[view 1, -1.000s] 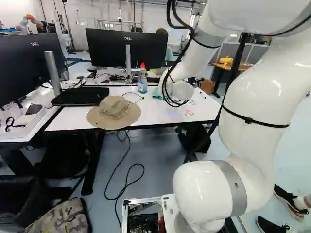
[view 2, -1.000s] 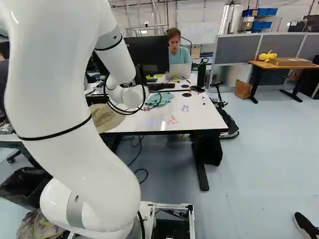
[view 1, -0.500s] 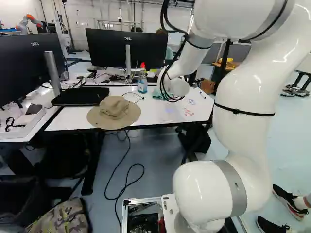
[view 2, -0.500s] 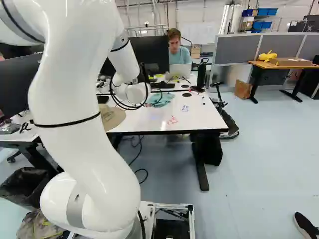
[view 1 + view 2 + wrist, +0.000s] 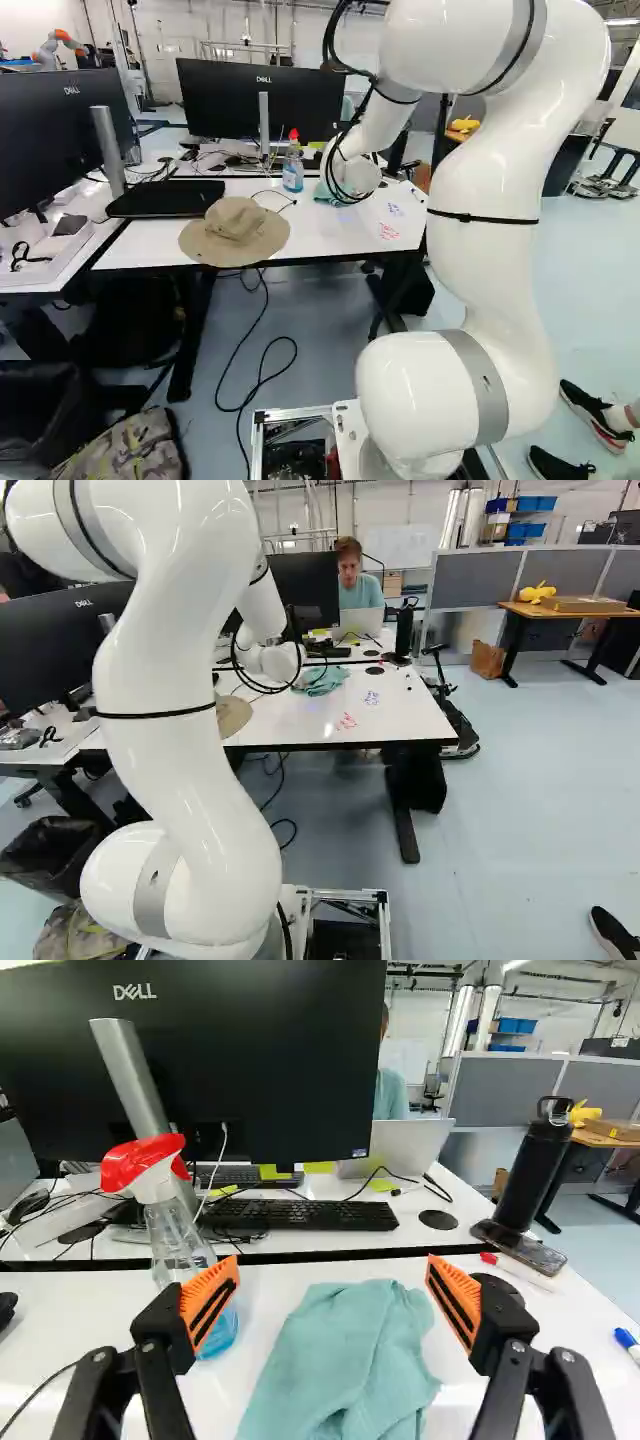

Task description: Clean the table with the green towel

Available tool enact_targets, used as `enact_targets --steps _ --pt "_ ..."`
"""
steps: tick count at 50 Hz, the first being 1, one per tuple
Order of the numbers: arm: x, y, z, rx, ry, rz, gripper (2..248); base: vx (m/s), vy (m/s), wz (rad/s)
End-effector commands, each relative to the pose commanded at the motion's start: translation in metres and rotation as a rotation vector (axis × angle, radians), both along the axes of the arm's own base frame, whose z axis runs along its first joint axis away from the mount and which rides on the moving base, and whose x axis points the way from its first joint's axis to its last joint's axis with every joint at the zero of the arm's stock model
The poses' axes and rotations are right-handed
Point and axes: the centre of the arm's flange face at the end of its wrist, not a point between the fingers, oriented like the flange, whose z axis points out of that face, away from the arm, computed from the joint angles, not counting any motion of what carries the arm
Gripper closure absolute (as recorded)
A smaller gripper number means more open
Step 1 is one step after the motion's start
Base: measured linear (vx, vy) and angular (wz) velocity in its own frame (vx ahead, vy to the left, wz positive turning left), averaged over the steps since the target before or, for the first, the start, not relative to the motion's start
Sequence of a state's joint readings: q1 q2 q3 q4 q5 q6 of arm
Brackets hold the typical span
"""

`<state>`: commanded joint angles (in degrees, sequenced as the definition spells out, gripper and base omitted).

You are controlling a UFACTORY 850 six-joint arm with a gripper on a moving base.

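- green towel [image 5: 345, 1370]: its near end cut off by the wrist view's edge; partly hidden behind the arm [image 5: 490, 250] in the left base view
- gripper [image 5: 332, 1275]: hidden behind the arm's end in both base views
- spray bottle [image 5: 168, 1215]: lower part partly covered by one orange pad [image 5: 212, 1295]
- hat [image 5: 235, 225]: partly behind the arm in the right base view
- arm: upper part cut off by the right base view's edge
- blue marker [image 5: 627, 1340]: cut off by the wrist view's edge
- camouflage bag [image 5: 125, 450]: cut off at the left base view's foot
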<state>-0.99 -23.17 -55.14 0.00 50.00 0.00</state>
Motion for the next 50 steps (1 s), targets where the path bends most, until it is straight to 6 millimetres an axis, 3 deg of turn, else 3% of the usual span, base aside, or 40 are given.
enact_targets --steps 28,50 --pt "0.007 0.0 -0.001 0.001 0.004 -0.001 3 0.0 0.0 0.0" --pt "0.026 -0.003 -0.017 0.028 0.137 -0.034 3 0.0 0.0 0.0"
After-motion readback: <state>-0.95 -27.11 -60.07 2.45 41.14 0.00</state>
